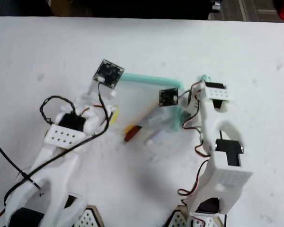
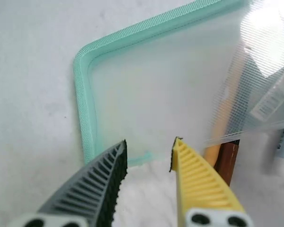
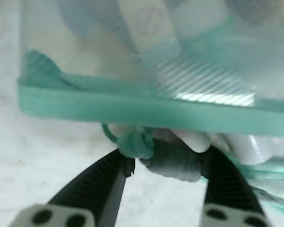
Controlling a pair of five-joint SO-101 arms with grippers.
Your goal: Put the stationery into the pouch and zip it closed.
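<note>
White table. The clear, teal-edged pouch lies between the arms, with pens partly inside. The left gripper stands open at the pouch's edge. The right gripper is open around the grey and teal knot at the pouch's edge.

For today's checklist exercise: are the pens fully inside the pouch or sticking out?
Sticking out. The pens reach past the pouch edge onto the table.

readable text: none | label in pouch: print blurred
</note>
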